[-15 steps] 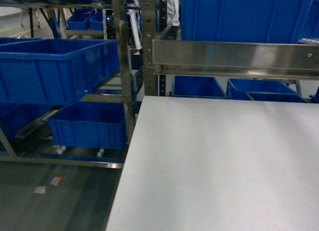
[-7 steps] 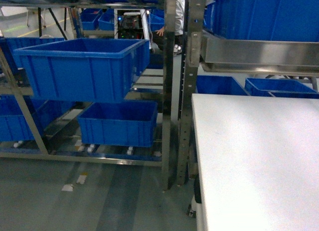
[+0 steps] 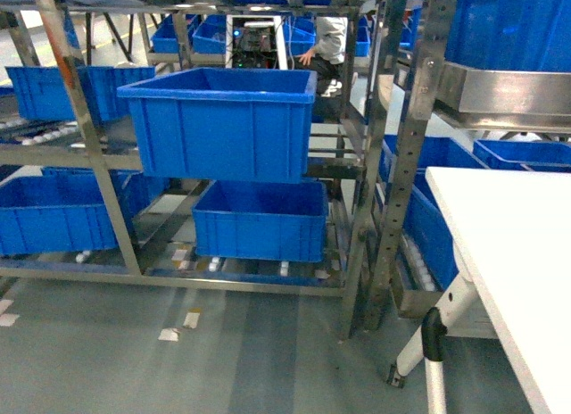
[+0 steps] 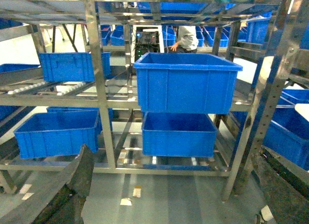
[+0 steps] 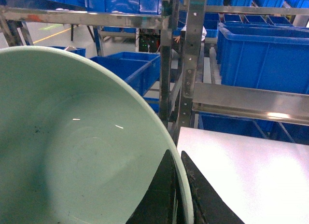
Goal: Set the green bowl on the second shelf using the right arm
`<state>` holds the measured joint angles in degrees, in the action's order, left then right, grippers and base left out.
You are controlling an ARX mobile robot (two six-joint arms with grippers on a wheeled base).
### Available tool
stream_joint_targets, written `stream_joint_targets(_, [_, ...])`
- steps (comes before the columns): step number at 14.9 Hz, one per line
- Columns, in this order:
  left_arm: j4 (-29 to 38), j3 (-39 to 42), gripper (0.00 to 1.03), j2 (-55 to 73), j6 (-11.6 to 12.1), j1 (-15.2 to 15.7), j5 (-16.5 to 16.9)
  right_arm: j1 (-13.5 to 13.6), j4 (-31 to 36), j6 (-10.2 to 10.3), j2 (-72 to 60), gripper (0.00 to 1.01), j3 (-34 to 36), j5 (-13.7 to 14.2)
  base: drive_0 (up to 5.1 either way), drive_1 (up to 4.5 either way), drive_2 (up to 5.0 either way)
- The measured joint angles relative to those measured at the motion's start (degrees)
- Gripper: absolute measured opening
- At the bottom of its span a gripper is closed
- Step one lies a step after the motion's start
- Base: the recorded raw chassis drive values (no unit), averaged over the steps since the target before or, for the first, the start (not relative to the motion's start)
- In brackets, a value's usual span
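My right pincer (image 5: 176, 195) is pinched on the rim of the green bowl (image 5: 82, 151), so pickup is done; carrying it to the second shelf (image 3: 80, 153) and releasing remain, my left pincer (image 4: 169, 195) spread wide.

Crate (image 3: 221, 120) above crate (image 3: 260, 219)

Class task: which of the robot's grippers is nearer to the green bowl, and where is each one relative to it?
Right. The right gripper has its jaws pinching the green bowl at the rim. The left gripper holds nothing; its view shows only racks and blue crates, no bowl.
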<state>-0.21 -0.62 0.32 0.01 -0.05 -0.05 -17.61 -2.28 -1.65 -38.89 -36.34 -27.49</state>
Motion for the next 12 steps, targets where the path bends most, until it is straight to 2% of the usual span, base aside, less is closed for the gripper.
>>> stream_joint_targets(12, [-0.04,0.00,0.98,0.00,0.00,0.00,0.00,-0.02,-0.13,0.02,-0.04,0.02,0.00,0.02,-5.0,2.42,2.4])
